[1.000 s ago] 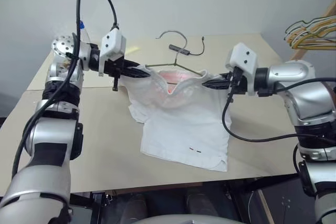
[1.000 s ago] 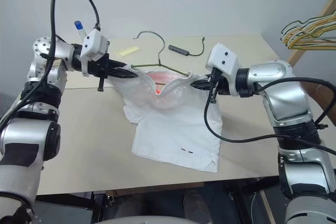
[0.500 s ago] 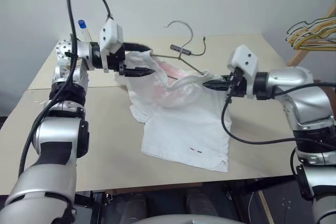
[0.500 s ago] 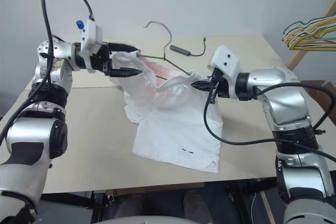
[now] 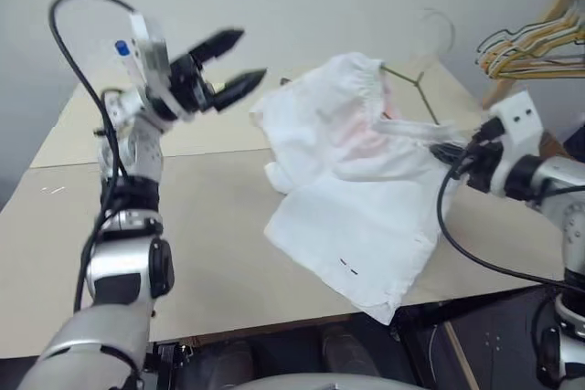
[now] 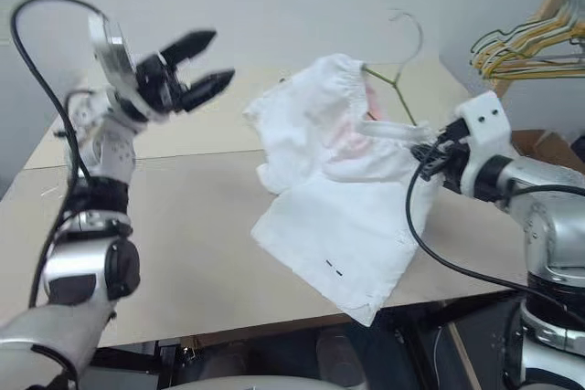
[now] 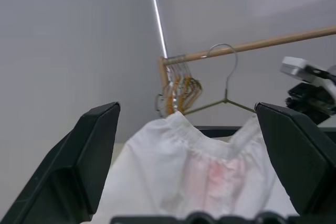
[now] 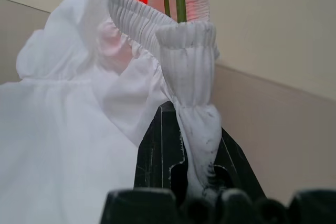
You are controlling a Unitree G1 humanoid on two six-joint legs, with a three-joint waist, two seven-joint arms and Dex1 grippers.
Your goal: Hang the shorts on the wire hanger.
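- my left gripper (image 5: 236, 68): jaws spread wide, holding nothing, raised above the worktop (image 5: 201, 226), pointing across toward the shorts.
- my right gripper (image 8: 191, 150): jaws closed on the gathered waistband of the shorts (image 5: 356, 189).
- shorts: lifted at the waistband end, legs trailing down onto the worktop and over its near edge; long axis slants from raised waistband to low hem.
- wire hanger (image 5: 416, 70): threaded inside the waistband, hook standing above the cloth.
- key relation: free waistband corner lies just beside my left jaws, toward my right; left arm nearer, i judge.
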